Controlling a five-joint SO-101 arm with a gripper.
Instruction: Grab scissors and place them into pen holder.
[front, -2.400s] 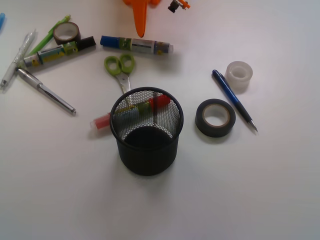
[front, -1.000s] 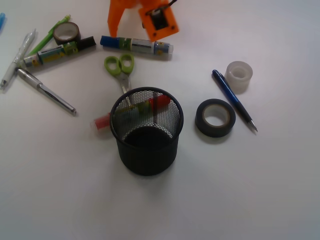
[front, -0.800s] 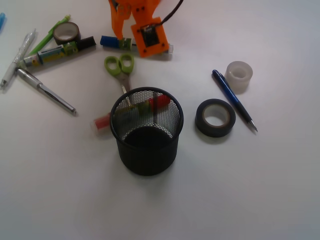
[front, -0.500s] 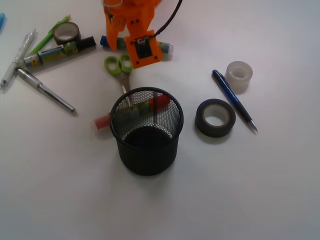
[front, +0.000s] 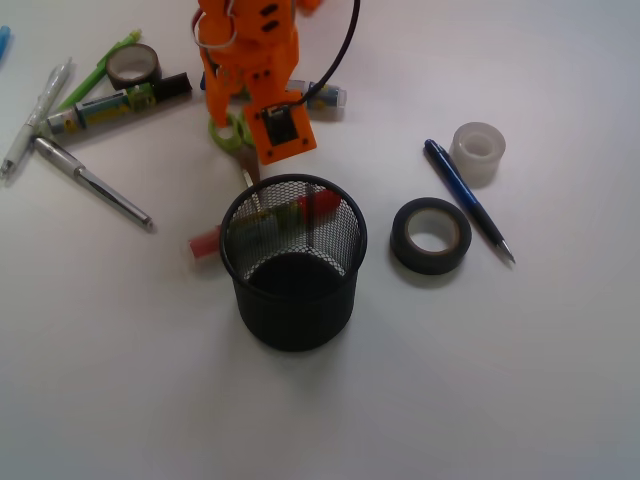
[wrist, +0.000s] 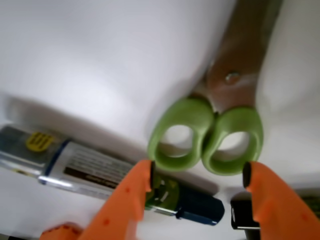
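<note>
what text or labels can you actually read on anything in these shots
None can be read.
Blue-capped marker with white label: dark print lines and a yellow badge, too blurred.
Black-capped marker with yellow-green label: print too small.
Red marker behind the black wire-mesh pen holder: label too small.

Bright orange gripper (wrist: 197, 175) fingers frame the scissors (wrist: 210, 130), whose loop handles are lime green and whose blades read dull brownish silver, while the black wire-mesh pen holder (front: 294, 262) shows red, yellow and green bands of a marker through its lattice. At three o'clock from the holder lies a black tape roll (front: 430, 236) with a pale inner core, then a blue pen (front: 467, 198) and a translucent white tape roll (front: 477, 152). At ten o'clock sits a silver pen (front: 92, 183), and the table (front: 500, 380) is plain white.
</note>
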